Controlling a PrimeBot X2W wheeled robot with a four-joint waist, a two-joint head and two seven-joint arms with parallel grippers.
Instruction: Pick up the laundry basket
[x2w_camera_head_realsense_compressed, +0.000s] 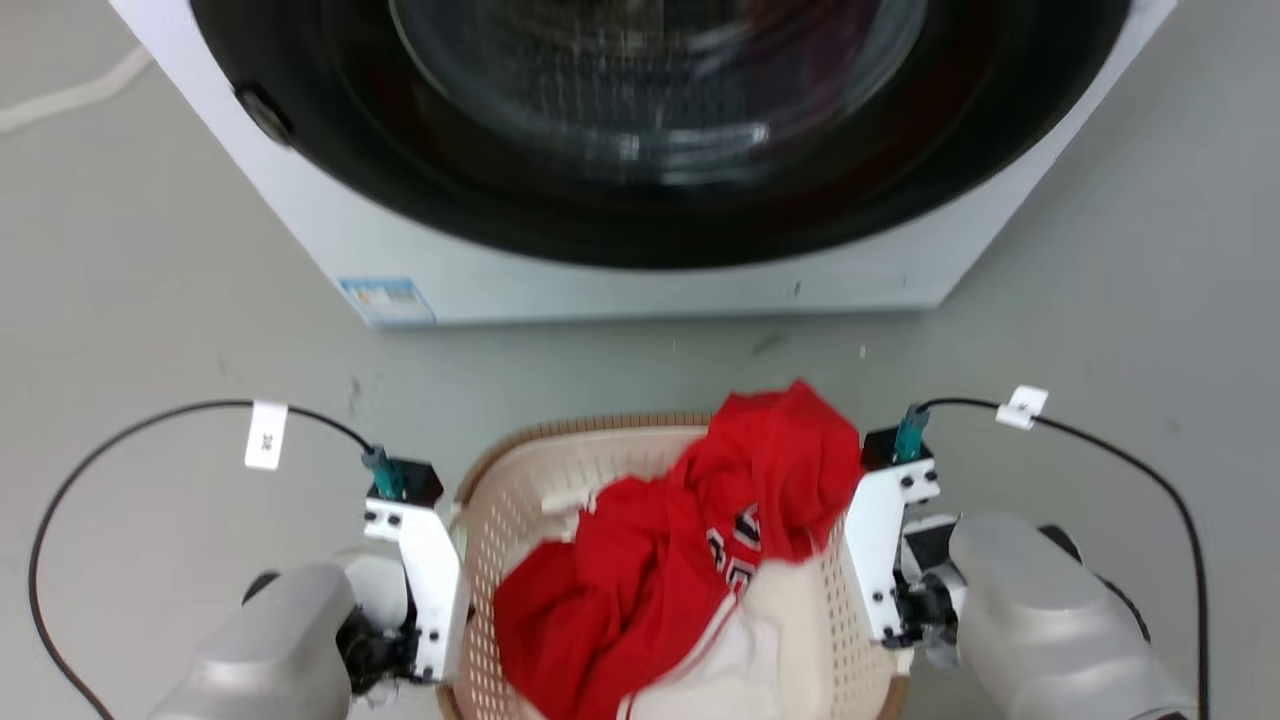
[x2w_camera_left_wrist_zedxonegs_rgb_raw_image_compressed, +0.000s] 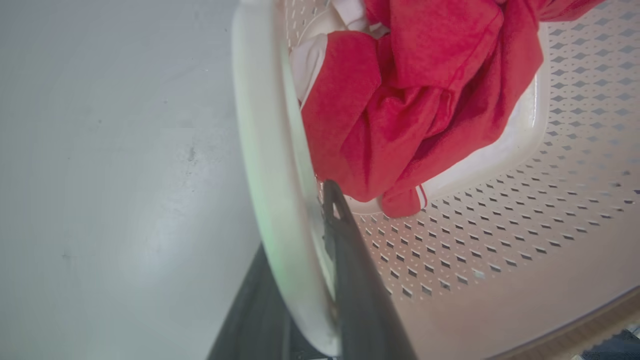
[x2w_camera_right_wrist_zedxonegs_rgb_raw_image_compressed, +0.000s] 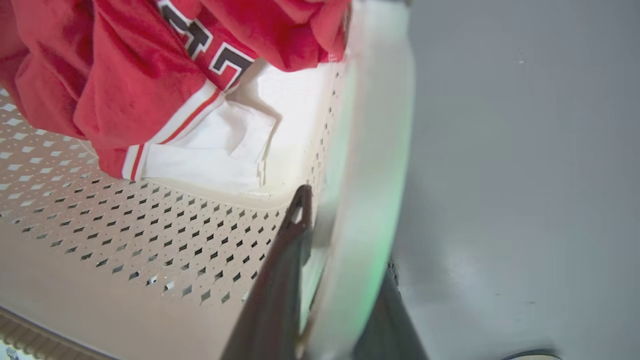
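Laundry basket (x2w_camera_head_realsense_compressed: 590, 428) of cream-beige perforated plastic, rounded-rectangular with a brown woven-look rim, sits at the bottom centre of the head view. It is over the pale grey floor (x2w_camera_head_realsense_compressed: 150, 300), just in front of a white front-loading washer (x2w_camera_head_realsense_compressed: 640, 285) with a dark round glass door and a small blue label near one lower corner. Whether the laundry basket rests on the floor or hangs just above it cannot be told. Inside it lies a crumpled red jersey (x2w_camera_head_realsense_compressed: 640, 580) with white trim and black-and-white lettering, heaped up over the far right part of the rim. Beside the jersey, at the near side, lies a white cloth (x2w_camera_head_realsense_compressed: 745, 650).

The left gripper (x2w_camera_left_wrist_zedxonegs_rgb_raw_image_compressed: 300, 225) is at the basket's left side. In the left wrist view its two dark fingers straddle the left white loop handle (x2w_camera_left_wrist_zedxonegs_rgb_raw_image_compressed: 277, 150), one inside against the perforated wall, the other outside toward the floor. Both are pressed to the band, so it is clenched on the handle.

The right gripper (x2w_camera_right_wrist_zedxonegs_rgb_raw_image_compressed: 345, 230) stands likewise at the right side. In the right wrist view one dark finger is inside the basket near the white cloth and the other is outside. The right white loop handle (x2w_camera_right_wrist_zedxonegs_rgb_raw_image_compressed: 372, 150) is squeezed between them, so this gripper too is grasping the basket by its handle.

In the head view pale grey forearms (x2w_camera_head_realsense_compressed: 270, 640) enter from both lower corners, and thin black cables (x2w_camera_head_realsense_compressed: 110, 445), each with a white tag, loop out from the wrists
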